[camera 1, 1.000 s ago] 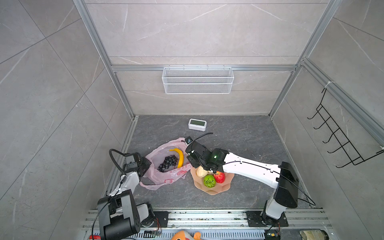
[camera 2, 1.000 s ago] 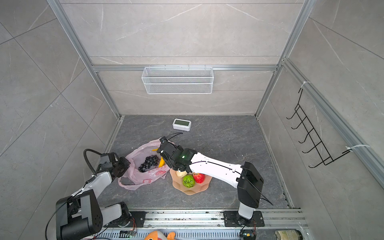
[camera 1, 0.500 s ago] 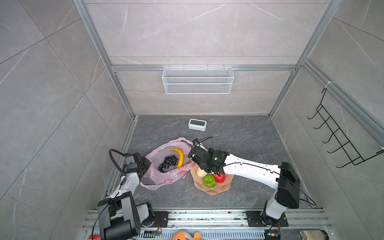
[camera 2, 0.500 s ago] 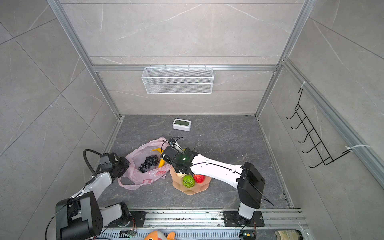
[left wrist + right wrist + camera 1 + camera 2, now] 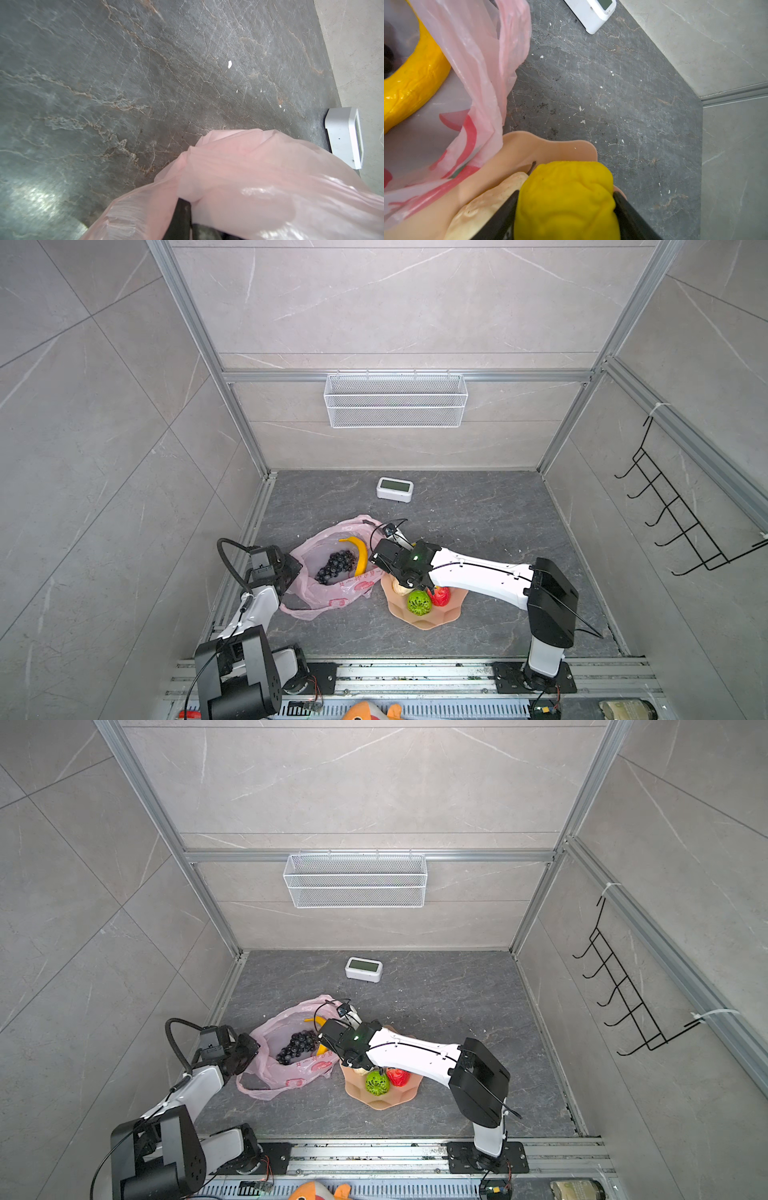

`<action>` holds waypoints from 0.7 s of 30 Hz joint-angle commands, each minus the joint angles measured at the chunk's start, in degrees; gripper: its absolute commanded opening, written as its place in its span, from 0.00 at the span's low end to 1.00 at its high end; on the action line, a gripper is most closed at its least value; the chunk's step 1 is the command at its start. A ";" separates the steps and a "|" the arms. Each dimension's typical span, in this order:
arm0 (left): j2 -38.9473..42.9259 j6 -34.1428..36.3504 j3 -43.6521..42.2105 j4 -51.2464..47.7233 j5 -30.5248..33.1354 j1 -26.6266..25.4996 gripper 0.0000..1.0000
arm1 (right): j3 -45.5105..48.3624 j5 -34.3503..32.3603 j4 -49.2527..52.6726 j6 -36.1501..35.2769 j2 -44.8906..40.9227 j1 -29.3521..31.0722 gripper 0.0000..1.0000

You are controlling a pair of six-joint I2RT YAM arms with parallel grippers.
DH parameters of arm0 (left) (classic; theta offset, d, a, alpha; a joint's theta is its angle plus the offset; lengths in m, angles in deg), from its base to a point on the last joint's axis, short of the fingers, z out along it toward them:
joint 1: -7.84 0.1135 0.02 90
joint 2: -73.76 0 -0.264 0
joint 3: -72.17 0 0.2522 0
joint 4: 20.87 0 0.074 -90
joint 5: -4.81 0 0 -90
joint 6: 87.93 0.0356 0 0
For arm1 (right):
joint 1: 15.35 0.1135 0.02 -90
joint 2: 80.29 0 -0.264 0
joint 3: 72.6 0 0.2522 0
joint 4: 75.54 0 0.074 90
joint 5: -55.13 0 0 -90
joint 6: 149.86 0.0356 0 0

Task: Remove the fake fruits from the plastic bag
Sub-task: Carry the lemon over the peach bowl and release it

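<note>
The left claw (image 5: 182, 220), buried under pink film, is clenched on the plastic bag (image 5: 353, 587), near-left on the desk (image 5: 478, 510); the right claw (image 5: 565, 205), hidden beneath its wrist in both top views, grasps one lemon (image 5: 566, 187) over the bowl (image 5: 432, 620); bag: one banana (image 5: 360, 553), one grape bunch (image 5: 336, 566); bowl: one green fruit (image 5: 418, 602), one apple (image 5: 441, 596), one half-covered beige lump (image 5: 400, 588).

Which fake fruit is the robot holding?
The yellow lemon, clamped between the jaws of the right gripper. The banana and grapes lie in the pink bag, the green fruit and red fruit in the bowl.
</note>
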 commanded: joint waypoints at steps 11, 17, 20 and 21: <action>0.93 1.32 -0.34 0.36 0.37 -0.15 0.00 | -5.00 -0.29 1.07 -0.97 6.01 -1.73 0.68; 1.08 1.33 -0.43 0.36 0.39 -0.12 0.00 | -5.84 -0.56 1.85 -1.00 7.65 -1.68 0.68; 1.00 1.32 -0.38 0.33 0.37 -0.11 0.00 | -5.93 -0.82 2.30 -0.91 7.98 -1.69 0.69; 0.98 1.34 -0.37 0.37 0.38 -0.13 0.00 | -5.91 -0.99 2.40 -0.91 8.10 -1.71 0.69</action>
